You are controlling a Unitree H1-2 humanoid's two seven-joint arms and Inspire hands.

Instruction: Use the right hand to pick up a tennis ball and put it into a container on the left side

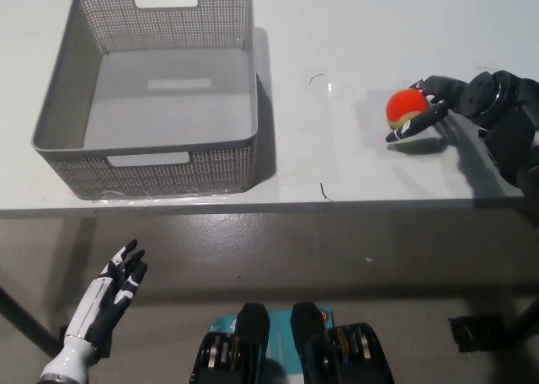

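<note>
The black right hand point(446, 106) curls loosely around the tennis ball point(407, 108) on the table's point(354, 30) right side, so the round ball could roll away from the far-left basket point(152, 98).

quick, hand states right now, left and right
Left hand: open, holding nothing, resting below the table edge.
Right hand: fingers closing around the tennis ball.

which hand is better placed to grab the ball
Right: the black right hand already cups the tennis ball on the table; the white left hand hangs below the table edge.
</note>
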